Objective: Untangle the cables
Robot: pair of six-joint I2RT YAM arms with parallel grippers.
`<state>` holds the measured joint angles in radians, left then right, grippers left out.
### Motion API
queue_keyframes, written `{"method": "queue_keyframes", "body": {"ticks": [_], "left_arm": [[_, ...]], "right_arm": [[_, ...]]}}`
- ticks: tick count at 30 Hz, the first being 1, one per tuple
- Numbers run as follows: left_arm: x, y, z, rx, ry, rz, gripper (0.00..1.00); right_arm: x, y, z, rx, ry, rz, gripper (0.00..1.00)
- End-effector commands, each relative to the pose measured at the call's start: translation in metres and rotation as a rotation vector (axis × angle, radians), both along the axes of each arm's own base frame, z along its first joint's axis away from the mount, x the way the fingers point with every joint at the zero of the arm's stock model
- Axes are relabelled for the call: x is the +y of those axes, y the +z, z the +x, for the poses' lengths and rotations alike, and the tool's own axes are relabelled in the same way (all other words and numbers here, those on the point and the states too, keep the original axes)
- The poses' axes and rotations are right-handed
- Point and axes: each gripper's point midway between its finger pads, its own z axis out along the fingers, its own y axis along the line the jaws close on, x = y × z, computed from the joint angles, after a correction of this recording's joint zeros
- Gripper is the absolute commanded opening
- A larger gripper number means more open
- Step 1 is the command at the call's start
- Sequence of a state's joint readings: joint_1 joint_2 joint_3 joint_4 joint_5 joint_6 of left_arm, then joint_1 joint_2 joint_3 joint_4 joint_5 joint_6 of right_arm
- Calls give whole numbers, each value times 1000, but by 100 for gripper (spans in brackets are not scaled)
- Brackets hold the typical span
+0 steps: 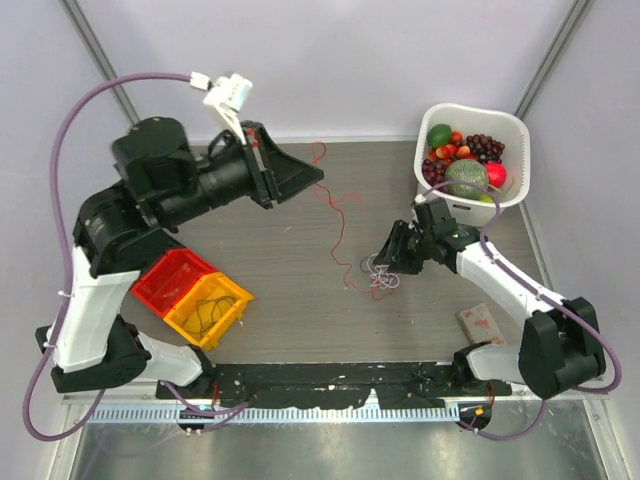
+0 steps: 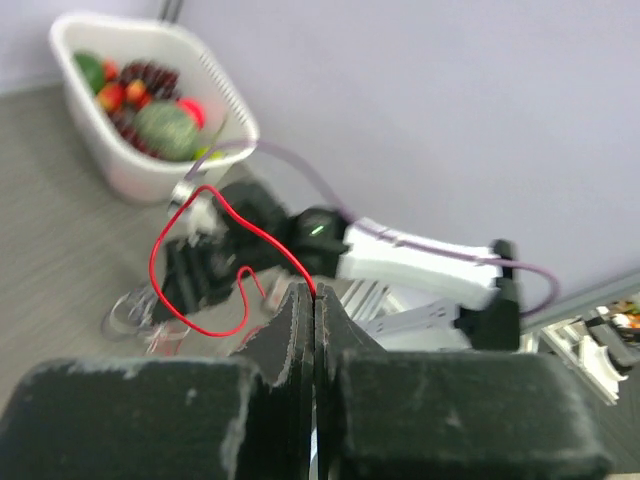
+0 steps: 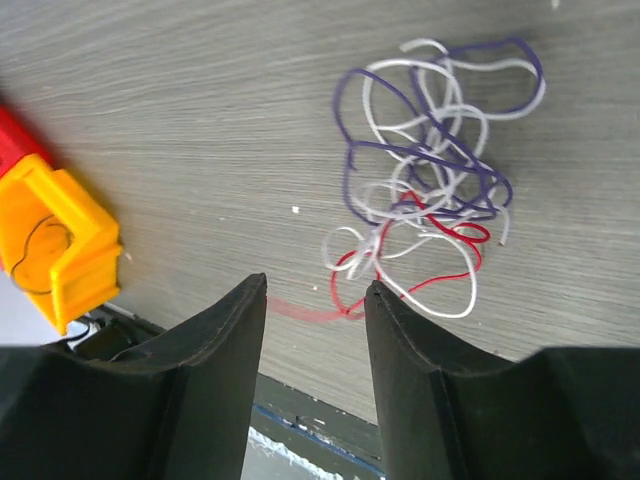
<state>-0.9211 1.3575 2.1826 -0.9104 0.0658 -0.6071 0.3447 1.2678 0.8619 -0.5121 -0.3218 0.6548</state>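
At upper centre of the top view: left gripper shut on one red cable, strung down-frame to the knot of cables at centre right. Right gripper over that knot, jaw gap hidden from this angle. Two bins at lower left: red bin, and yellow bin holding thin dark wire. One white basket at upper right, heaped with fruit. One small pinkish block at lower right, hard to identify.

Left wrist view: jaws pressed together, red strand pinched and looping up-left; everything behind blurred.

Right wrist view: jaws apart, nothing gripped, only a faint red blur between the tips. Tangle at upper right on the table: red, white and purple strands, ends impossible to count. Yellow bin cut off at the left edge.
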Motion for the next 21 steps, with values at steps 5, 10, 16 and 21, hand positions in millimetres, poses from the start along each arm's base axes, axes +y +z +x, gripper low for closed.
{"method": "queue_keyframes", "body": {"ticks": [5,10,16,21], "left_arm": [[47,144,-84,-308,-224,-358,0],[98,185,-110,-397,-164,-517,0],[154,173,-88,-374,129,-496,0],[174,150,-71,-327,274,-435,0]], "right_arm": [[-1,-65,28,110,-165,-78,43],[-42,-77,56,127,-307,-255,40],[-140,-81,70,146,-485,-544,36],[-186,-73,61,157,-565,-607,37]]}}
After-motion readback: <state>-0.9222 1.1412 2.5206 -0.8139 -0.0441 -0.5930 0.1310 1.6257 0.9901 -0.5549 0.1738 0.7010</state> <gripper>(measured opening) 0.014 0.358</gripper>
